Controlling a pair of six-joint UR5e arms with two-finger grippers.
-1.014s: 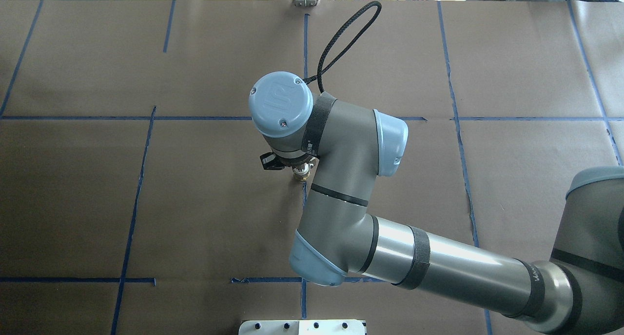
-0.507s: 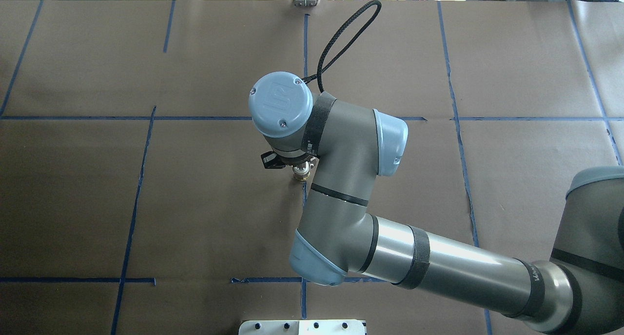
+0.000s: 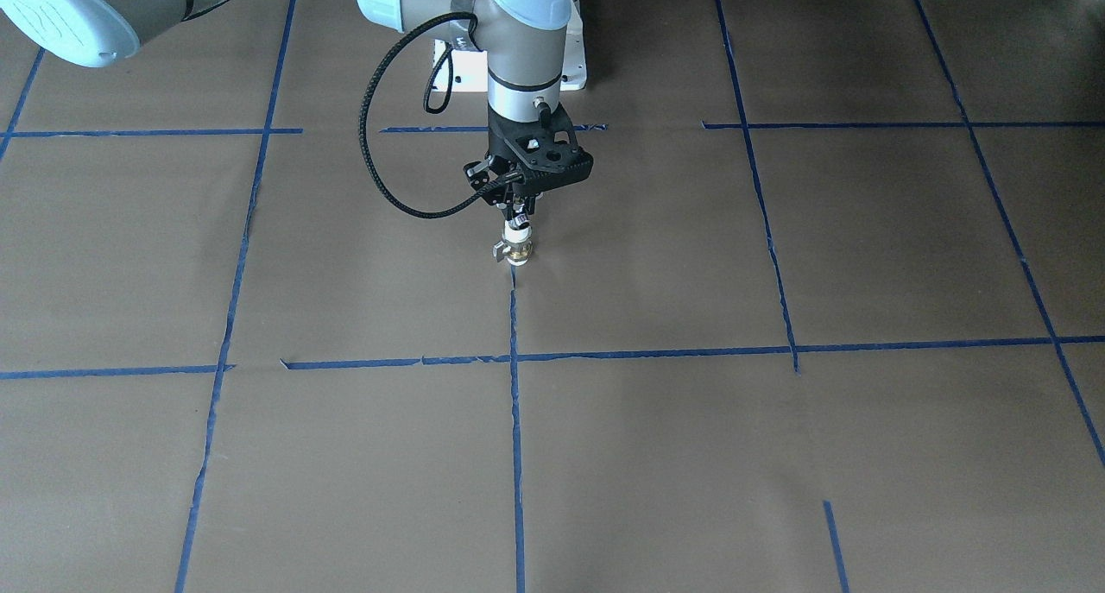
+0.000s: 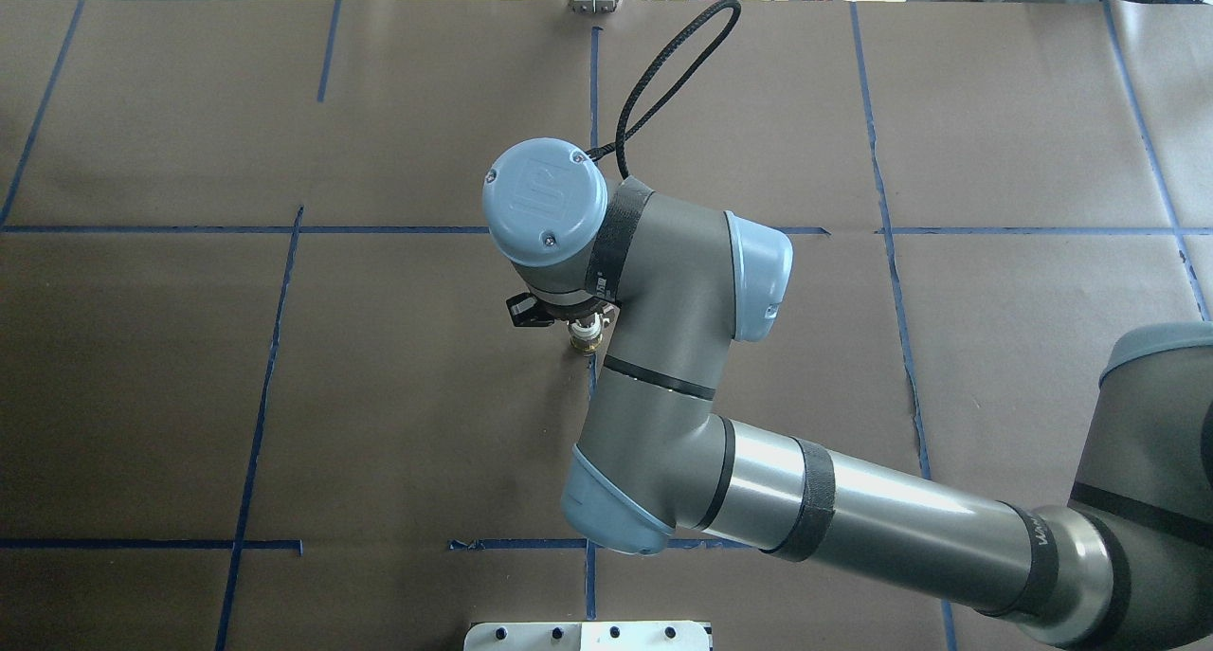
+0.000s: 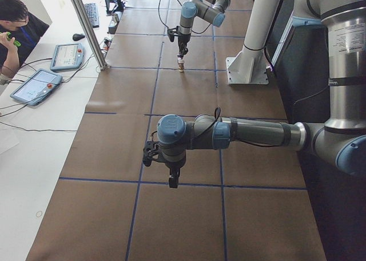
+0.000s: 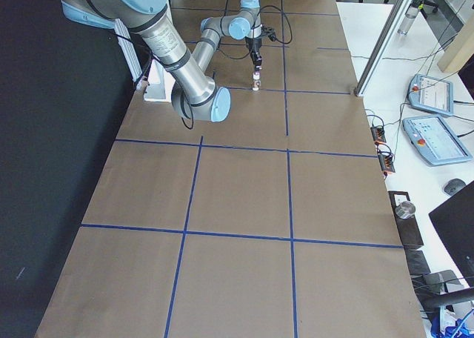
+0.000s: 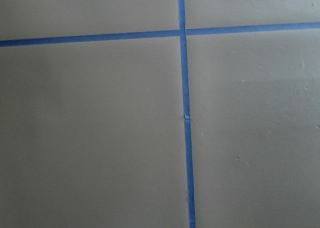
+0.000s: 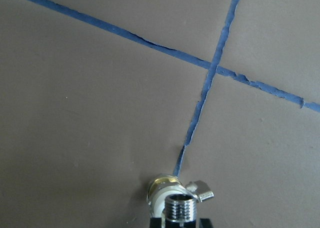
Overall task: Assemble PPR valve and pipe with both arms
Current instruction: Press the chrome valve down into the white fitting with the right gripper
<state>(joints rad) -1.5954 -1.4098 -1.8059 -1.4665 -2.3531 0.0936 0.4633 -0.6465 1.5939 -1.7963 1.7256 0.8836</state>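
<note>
The PPR valve [image 3: 518,249] stands upright at the table surface on a blue tape line, with its brass band and grey side lever showing; it also shows in the right wrist view [image 8: 162,185]. The chrome pipe [image 8: 180,208] sits on top of it, threaded open end up. My right gripper [image 3: 517,213] points straight down and is shut on the pipe. In the overhead view the right wrist hides most of the gripper, and only the valve [image 4: 586,344] peeks out. My left gripper [image 5: 172,182] hovers over bare table, far from the valve. I cannot tell whether it is open.
The brown paper table cover [image 3: 777,455] is crossed by blue tape lines. A white robot base plate [image 3: 571,66] lies behind the right gripper. A metal post [image 5: 86,26], control tablets [image 5: 34,86] and a seated operator [image 5: 14,18] are at the table's far side.
The right wrist has not turned. The valve and pipe stay in the same place.
</note>
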